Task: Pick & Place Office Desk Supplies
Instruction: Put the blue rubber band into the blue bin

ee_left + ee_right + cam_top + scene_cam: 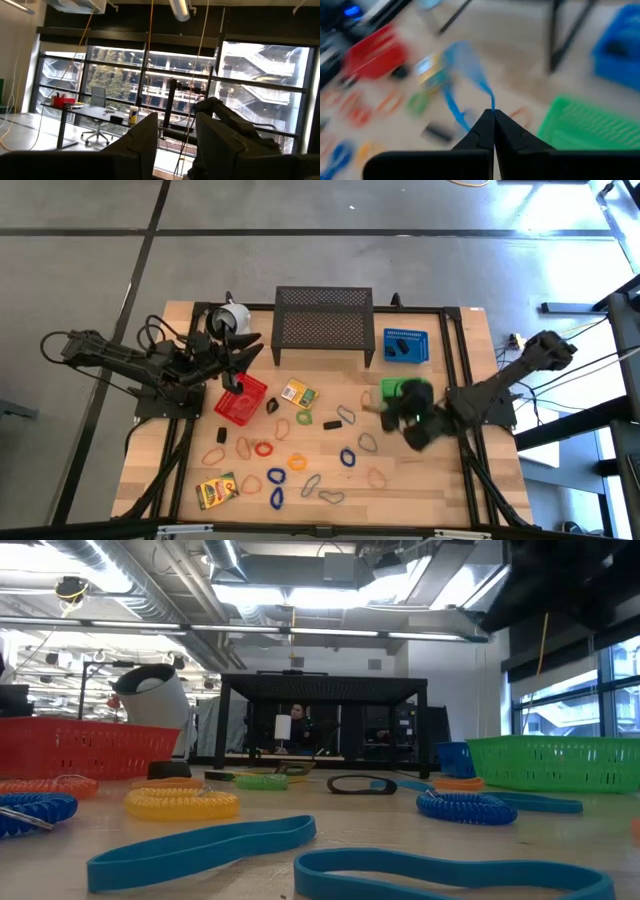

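right gripper (493, 116) | jaws pinching blue loop (465, 75) | beside green basket (580, 125)

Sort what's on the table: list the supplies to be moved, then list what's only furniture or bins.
Supplies:
blue band, pinched in the shut right gripper
yellow coil
blue coil
printed box

Not supplies:
red basket
green basket
blue basket
black shelf
white mug

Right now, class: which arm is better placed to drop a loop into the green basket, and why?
The right. Its right gripper is shut on a blue loop beside the green basket. The left gripper hangs over the red basket, across the table.
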You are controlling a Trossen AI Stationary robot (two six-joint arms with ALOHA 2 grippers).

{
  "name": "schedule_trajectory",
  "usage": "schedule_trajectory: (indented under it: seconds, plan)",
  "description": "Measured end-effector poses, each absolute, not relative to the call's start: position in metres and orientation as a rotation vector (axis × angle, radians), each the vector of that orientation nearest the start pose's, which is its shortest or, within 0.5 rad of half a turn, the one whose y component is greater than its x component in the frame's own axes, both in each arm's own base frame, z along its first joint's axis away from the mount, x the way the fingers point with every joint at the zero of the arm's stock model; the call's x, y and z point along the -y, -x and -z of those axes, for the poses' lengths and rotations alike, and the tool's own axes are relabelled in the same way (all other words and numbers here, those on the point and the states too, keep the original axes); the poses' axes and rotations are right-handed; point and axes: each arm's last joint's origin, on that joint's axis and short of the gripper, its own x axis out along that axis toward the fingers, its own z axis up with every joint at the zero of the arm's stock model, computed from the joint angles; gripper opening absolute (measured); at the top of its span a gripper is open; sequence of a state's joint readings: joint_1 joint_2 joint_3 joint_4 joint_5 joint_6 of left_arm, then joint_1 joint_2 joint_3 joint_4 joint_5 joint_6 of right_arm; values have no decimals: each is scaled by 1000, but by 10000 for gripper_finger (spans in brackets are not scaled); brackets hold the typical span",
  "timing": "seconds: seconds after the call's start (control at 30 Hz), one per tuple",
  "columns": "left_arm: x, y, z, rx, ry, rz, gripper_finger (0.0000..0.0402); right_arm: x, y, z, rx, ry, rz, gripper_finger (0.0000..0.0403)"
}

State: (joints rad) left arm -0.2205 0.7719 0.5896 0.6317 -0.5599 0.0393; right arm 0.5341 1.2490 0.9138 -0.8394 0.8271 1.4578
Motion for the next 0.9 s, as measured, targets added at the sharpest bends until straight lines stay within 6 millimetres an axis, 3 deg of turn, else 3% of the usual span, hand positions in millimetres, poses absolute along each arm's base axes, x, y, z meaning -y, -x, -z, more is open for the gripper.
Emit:
schedule_trajectory:
  seconds: [0.23, 0.53, 0.9]
  plan:
    - [20, -165, -342, 395, 93, -402, 127, -23, -193, -253, -657, -622, 1103, 1]
    - [16, -163, -341, 347, 14, -556, 127, 48, -194, -249, -760, -584, 1297, 1]
    - [16, -163, -341, 312, -85, -595, 127, 93, -210, -217, -977, -543, 1329, 2]
